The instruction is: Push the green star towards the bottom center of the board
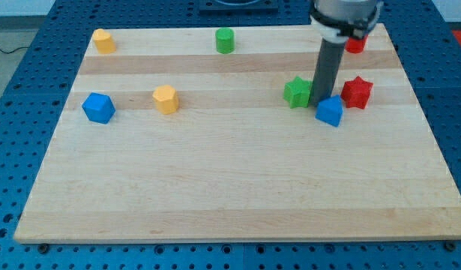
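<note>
wooden board [237, 187] fills most of frame, sitting on blue pegboard table [20, 90]. arm is rod only, so no jaws here, nothing to open or close. my tip [318, 103] upper right of frame, jammed between green star [296, 92] on its left and blue block [330, 111] lower right, looks like touching both. red star [357, 91] just right. another red block [356, 45] behind rod, mostly hidden. blue block [99, 107] and yellow block [165, 99] at left, yellow block [103, 40] top left, green block [225, 40] top middle.

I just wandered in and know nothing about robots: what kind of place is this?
Probably a robotics lab test bench. A wooden board lies on a blue perforated table, small blocks like the green star sit scattered on it, and my tip stands beside that star.
</note>
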`<state>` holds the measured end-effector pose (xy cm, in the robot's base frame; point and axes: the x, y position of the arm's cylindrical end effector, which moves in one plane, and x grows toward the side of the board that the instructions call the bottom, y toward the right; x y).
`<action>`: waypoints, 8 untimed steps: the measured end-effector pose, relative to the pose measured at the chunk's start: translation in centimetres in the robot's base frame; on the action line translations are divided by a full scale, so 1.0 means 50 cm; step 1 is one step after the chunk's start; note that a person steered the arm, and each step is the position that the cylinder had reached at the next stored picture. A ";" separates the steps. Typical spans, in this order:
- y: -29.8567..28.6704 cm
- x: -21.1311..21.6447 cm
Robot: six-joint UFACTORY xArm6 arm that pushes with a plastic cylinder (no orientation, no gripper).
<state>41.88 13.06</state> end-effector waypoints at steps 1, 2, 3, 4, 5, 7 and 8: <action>0.000 0.078; -0.009 0.106; -0.025 0.106; -0.036 0.105; -0.107 0.089; -0.291 -0.036; -0.269 -0.121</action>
<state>35.85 -0.39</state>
